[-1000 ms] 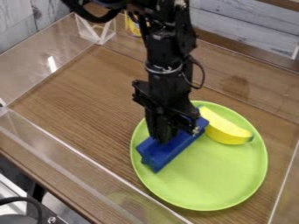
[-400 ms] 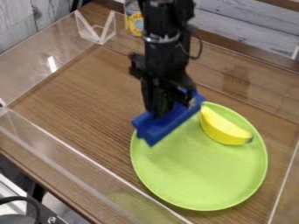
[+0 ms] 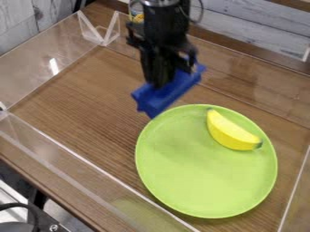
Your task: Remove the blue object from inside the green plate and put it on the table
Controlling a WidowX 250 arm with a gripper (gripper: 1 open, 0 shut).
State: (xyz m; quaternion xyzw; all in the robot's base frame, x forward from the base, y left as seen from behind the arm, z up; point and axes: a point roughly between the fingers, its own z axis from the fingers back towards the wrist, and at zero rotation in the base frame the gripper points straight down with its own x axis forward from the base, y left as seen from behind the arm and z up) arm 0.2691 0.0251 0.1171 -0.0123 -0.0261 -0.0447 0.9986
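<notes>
My gripper (image 3: pixel 166 80) points straight down and is shut on the blue object (image 3: pixel 166 91), a long dark-blue block that hangs tilted in the air. The block is above the wood-grain table (image 3: pixel 85 109), just past the upper-left rim of the green plate (image 3: pixel 182 181). The fingers hide the block's middle. The lime-green plate lies on the table at the lower right.
A yellow banana-shaped piece (image 3: pixel 233 130) lies in the plate's upper right. Clear acrylic walls (image 3: pixel 49 68) border the table on the left and front. A clear stand (image 3: pixel 100 30) sits at the back left.
The gripper has lifted the blue object out of the plate and carried it up and to the left, past the plate's rim. The yellow piece stayed put.
</notes>
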